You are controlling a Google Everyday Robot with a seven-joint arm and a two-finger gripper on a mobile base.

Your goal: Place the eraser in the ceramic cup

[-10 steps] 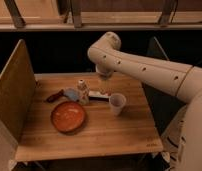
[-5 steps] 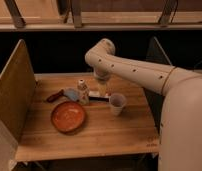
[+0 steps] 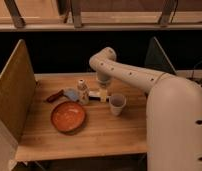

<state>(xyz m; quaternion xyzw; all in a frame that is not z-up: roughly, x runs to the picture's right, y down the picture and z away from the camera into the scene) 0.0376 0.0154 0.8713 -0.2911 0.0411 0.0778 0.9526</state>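
One high view over the arm (image 3: 130, 75), facing table (image 3: 109, 136), gripper (image 3: 102, 93) near centre

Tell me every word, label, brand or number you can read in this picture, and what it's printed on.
None can be read.
Small pale bottle: any print on it is too blurred to read.
Ceramic cup, orange plate and robot arm: no markings visible.
Gripper, low over the eraser beside the bottle: no text visible.
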